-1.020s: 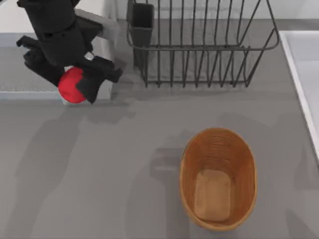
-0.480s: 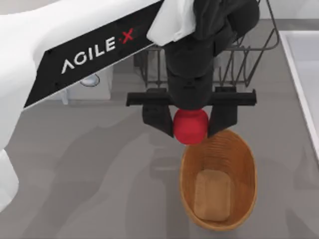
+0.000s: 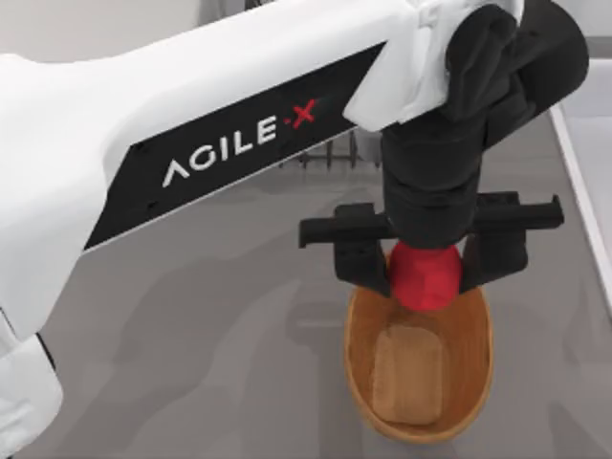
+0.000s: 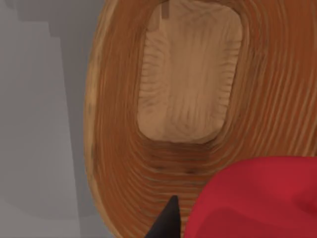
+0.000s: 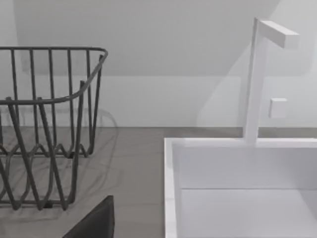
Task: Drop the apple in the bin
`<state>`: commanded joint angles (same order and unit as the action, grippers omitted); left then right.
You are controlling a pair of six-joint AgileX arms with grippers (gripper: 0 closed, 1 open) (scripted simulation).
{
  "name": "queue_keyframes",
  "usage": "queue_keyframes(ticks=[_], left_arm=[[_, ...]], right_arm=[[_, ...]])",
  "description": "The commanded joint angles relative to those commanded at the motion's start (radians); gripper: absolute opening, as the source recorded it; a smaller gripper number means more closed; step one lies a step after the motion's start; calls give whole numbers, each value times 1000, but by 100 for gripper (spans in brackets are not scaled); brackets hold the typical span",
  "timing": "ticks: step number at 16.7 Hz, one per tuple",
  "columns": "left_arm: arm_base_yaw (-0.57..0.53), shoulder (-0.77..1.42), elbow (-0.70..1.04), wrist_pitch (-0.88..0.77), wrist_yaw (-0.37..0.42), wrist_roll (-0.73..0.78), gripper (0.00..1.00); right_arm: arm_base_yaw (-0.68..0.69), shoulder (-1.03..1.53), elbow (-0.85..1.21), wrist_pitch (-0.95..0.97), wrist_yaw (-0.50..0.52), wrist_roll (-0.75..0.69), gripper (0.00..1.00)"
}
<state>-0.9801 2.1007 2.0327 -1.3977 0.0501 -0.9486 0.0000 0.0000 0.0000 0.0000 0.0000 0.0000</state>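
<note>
My left gripper (image 3: 426, 270) hangs over the far end of the bin (image 3: 473, 382), shut on the apple (image 3: 424, 277), a small bright red round fruit held between the two black fingers. The bin is an oval orange-brown woven basket with a paler flat bottom, lying right of the table's middle. From the left wrist, the apple (image 4: 257, 198) sits above the bin's ribbed wall (image 4: 116, 99), with one black fingertip (image 4: 168, 220) beside it. The right arm stays parked at the right, with a dark piece of its gripper at the edge of the right wrist view.
The left arm's white link (image 3: 191, 143) spans the top view from the left. A black wire dish rack (image 5: 44, 129) stands at the back of the table. At the right lie a white sink (image 5: 237, 183) and a white faucet (image 5: 257, 74).
The left gripper has carried the apple from the back left, across the table to the right and nearer, until it now hangs over the bin's far end.
</note>
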Motion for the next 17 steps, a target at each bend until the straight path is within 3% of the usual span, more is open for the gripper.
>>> queue_keyframes(ticks=[4, 11, 16, 17], left_arm=[[5, -3, -19, 16, -2, 0, 0], [0, 13, -231, 246, 2, -6, 0], [-4, 15, -254, 269, 0, -4, 0], [-4, 15, -254, 269, 0, -4, 8]], right_arm=[[0, 0, 0, 0, 0, 0, 100], [0, 0, 0, 0, 0, 0, 100], [0, 0, 0, 0, 0, 0, 100], [0, 0, 0, 0, 0, 0, 100]])
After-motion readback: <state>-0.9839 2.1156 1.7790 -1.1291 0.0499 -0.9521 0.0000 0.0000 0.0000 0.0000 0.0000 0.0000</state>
